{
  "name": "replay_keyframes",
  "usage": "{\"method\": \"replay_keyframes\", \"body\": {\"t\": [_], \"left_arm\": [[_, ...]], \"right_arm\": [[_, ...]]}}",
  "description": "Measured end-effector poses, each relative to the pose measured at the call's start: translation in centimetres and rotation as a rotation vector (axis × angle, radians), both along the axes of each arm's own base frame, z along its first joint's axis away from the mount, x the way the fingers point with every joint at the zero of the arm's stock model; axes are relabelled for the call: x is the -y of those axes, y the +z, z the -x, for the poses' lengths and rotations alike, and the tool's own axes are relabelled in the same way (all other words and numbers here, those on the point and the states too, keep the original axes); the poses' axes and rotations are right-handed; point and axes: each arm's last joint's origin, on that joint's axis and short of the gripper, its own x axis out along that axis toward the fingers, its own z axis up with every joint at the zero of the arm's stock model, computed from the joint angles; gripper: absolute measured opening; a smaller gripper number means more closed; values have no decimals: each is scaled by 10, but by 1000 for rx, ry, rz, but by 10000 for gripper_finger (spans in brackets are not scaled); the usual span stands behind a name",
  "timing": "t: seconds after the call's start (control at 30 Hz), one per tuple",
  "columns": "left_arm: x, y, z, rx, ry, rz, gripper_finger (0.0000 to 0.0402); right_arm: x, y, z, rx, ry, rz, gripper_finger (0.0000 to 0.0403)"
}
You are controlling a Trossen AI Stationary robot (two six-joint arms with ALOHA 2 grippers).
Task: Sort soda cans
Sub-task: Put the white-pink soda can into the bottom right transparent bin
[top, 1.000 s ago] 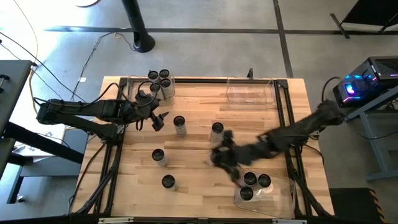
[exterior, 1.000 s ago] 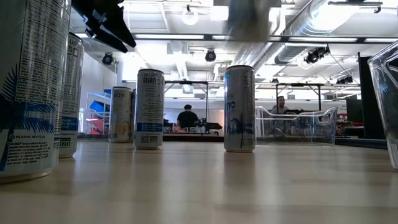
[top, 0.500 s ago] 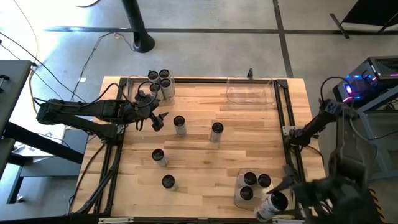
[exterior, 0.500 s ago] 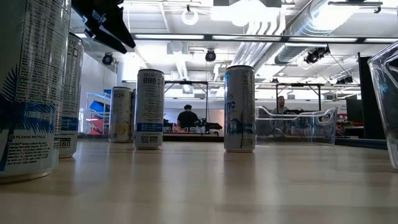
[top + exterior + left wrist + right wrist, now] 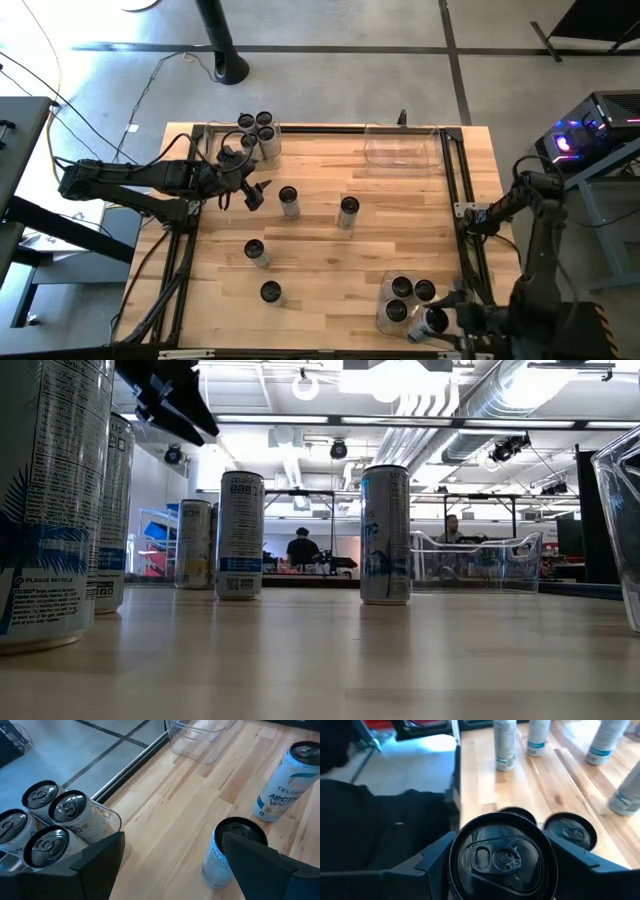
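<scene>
Soda cans being sorted; right gripper (image 5: 500, 870) is clamping one can (image 5: 501, 856) over the near-right bin (image 5: 460, 310).

The right wrist view is showing that grip, fingers pressing both sides. Left gripper (image 5: 258, 192) is hovering spread wide and empty near the far-left bin (image 5: 112, 820), which is holding four cans. Three are sitting in the near-right bin; four are standing loose on the table (image 5: 320, 270). A far bin (image 5: 405, 150) is standing empty.
</scene>
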Motion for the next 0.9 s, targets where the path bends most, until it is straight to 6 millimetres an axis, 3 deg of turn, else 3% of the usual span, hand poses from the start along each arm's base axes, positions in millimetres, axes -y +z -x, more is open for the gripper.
{"method": "replay_keyframes", "body": {"t": [0.33, 0.77, 0.9], "left_arm": [[0, 1, -1, 36, 22, 21, 330], [0, 2, -2, 66, 37, 36, 330], [0, 2, -2, 67, 38, 36, 330]], "right_arm": [[8, -39, -9, -54, 5, 54, 238], [13, -72, -11, 9, 26, 84, 238], [13, -73, -14, 40, 7, 83, 284]]}}
